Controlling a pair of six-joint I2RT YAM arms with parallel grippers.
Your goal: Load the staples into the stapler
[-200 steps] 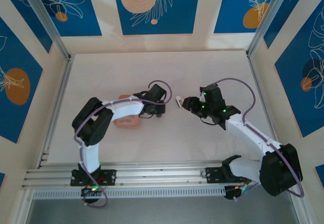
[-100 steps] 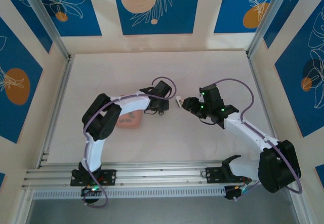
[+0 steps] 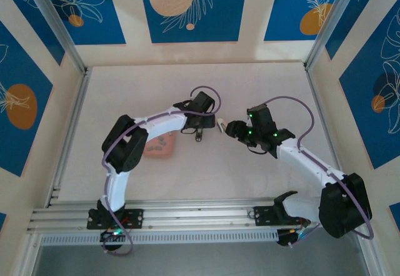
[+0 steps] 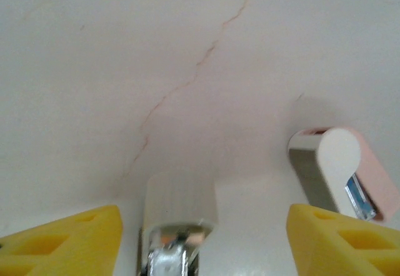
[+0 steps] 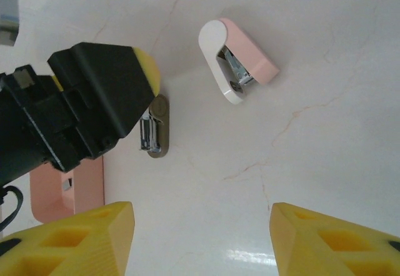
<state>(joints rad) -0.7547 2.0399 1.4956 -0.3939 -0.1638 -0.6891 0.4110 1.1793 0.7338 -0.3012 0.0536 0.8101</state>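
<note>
**Fig. Staple-loading step, both hands over the counter [image 5: 325, 132].**

- **Left hand:** The left hand [image 4: 204, 216] is released, with its yellow fingers [image 4: 69, 238] spread wide. A small grey piece [image 5: 160, 117] lies on the counter between them, and neither finger touches it. It carries a bright ribbed strip, judged to be the staples [image 5: 145, 137].
- **Stapler:** The stapler [image 5: 237, 60], pink over white, lies on its side just ahead of the left hand and beyond its right finger. Its two arms are parted at the free end, so the metal channel shows.
- **Right hand:** The right hand [image 5: 201, 208] is also released and empty. The stapler lies ahead of it near its midline, and the grey piece lies ahead and to its left. A pink tray [image 5: 87, 185] sits at its near left, beside the left hand.

**Method (judgement).** The strip is set down but not yet in the channel.

1. The right hand would best close on the white arm near the hinge. That keeps the stapler from skidding and leaves the channel mouth open toward the left hand.
2. The left hand should then take the strip low, across its long sides, with a light squeeze, since a hard pinch may break so thin a bar.
3. The strip should be held level and in line with the channel before it slides in. A tilted entry is likely to jam at the mouth.

Whether the grey piece is a holder or part of the strip cannot be told.
</note>
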